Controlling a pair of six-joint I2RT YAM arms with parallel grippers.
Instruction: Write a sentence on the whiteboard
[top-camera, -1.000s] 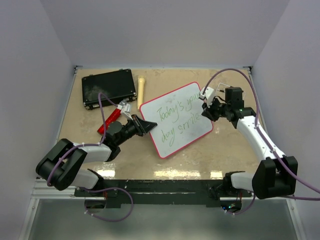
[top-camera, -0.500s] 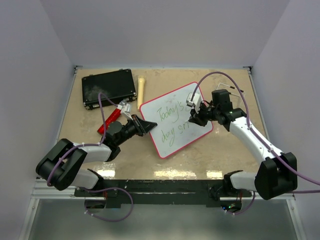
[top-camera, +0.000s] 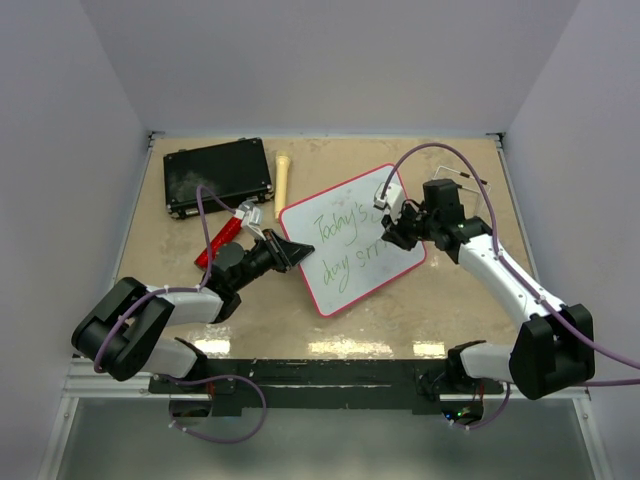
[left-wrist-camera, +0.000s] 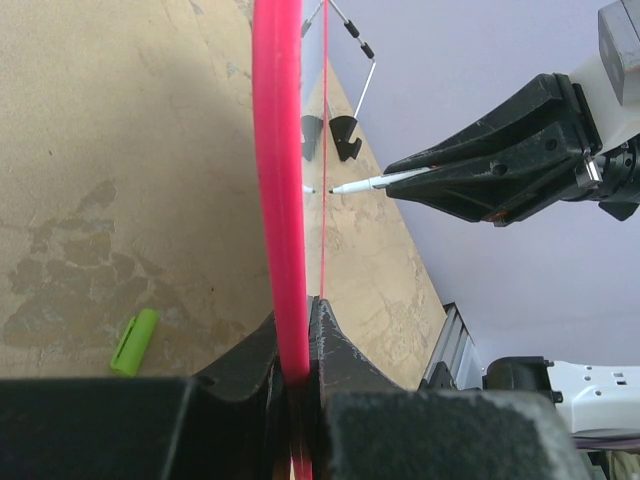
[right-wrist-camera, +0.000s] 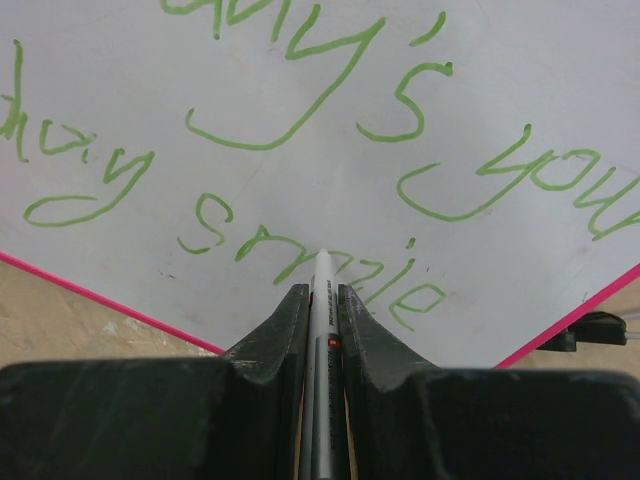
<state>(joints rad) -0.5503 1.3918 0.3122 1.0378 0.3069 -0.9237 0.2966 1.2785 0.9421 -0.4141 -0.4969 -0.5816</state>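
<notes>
The whiteboard (top-camera: 340, 285) lies tilted across the middle of the table, white with a red-pink rim. My left gripper (top-camera: 298, 252) is shut on its left rim (left-wrist-camera: 280, 200), which runs edge-on between the jaws (left-wrist-camera: 300, 350). The sentence (top-camera: 345, 237) is in green cursive, two lines that read "Today's your day smile" (right-wrist-camera: 400, 100). My right gripper (right-wrist-camera: 321, 292) is shut on a grey marker (right-wrist-camera: 322, 330). The marker's tip (left-wrist-camera: 345, 186) hovers a hair off the board, over the word "smile". The right gripper (top-camera: 392, 232) covers the ends of both lines in the top view.
A black case (top-camera: 218, 177) lies at the back left, with a tan stick (top-camera: 283, 180) beside it. A red-handled tool (top-camera: 222, 240) lies near my left wrist. A green marker cap (left-wrist-camera: 134, 342) rests on the table under the board.
My right gripper has swung left from the board's right edge to over the second line with the marker. The left gripper and the board have not moved.
</notes>
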